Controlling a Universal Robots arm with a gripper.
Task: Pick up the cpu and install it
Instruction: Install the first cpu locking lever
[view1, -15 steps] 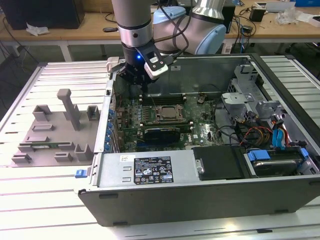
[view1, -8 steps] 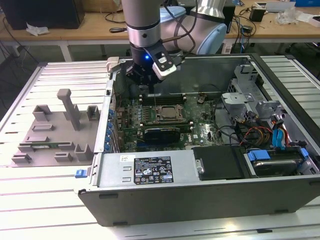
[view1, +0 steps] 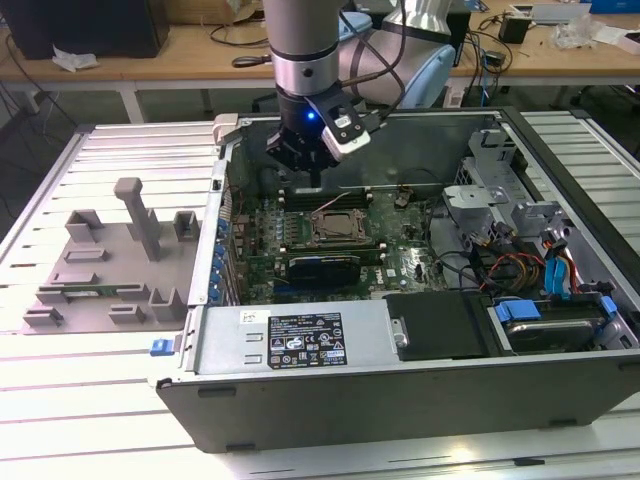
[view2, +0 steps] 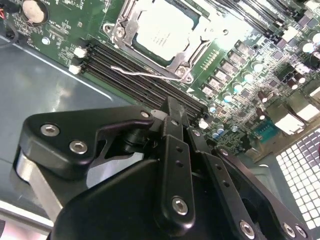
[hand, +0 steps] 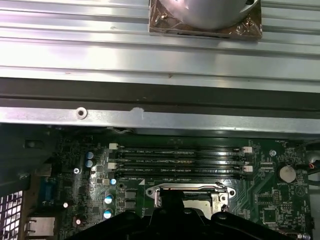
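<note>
- Gripper (view2: 176, 116), fingers together and clamped on nothing, is held above the memory slots (view2: 130, 67).
- Cpu (view2: 162, 31) is seen lying in the socket frame (view2: 197, 47).
- Judgement: flush, square seating is best confirmed.

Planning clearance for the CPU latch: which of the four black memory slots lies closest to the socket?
The slot directly bordering the socket's metal frame; the other three lie beyond it, toward the case wall.
</note>
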